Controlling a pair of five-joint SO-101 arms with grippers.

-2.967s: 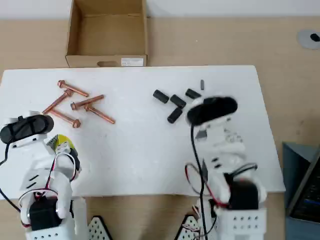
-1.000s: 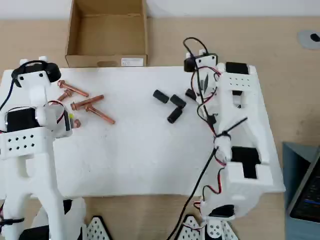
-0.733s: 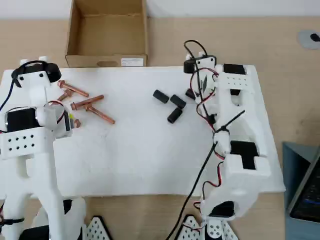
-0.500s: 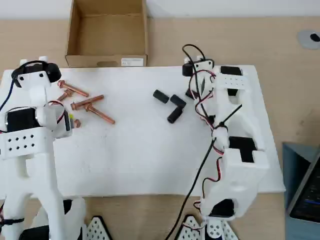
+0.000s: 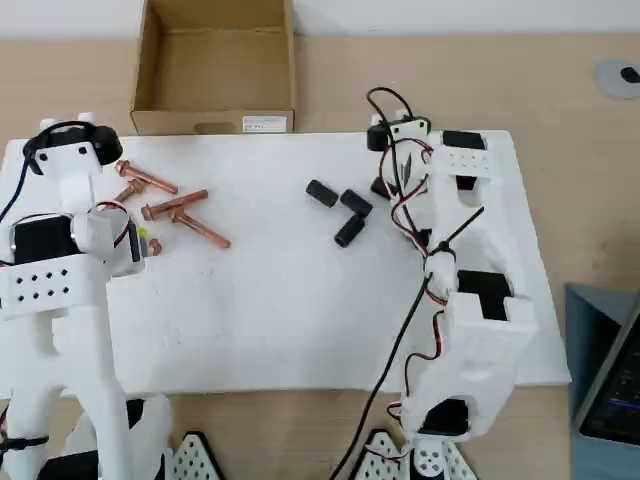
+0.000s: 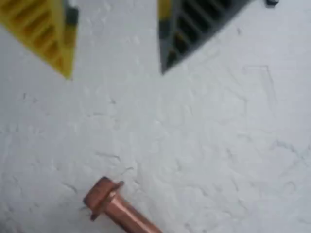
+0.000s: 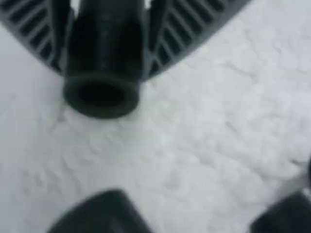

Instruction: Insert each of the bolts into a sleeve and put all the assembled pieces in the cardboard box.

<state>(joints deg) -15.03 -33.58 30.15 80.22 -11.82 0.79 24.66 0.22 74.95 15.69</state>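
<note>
White mat [image 5: 280,300], far edge: right pincer [image 7: 103,58] clamps a sleeve [image 7: 102,92]; left pincer [image 6: 114,70] gapes beside a bolt [image 6: 112,204].

Prob. a lab/office setup: wood desk [image 5: 420,80], white foam mat [image 5: 280,310], laptop [image 5: 610,390] at edge.

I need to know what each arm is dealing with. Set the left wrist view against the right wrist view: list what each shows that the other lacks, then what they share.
Left wrist view: the left gripper, one finger yellow and one black, open with nothing between them, and a copper bolt lying on the surface beyond its fingertips.
Right wrist view: the right gripper closed on a black sleeve, its open end facing the camera, and more sleeves lying on the surface beyond it.
Shared: the white board under everything.
</note>
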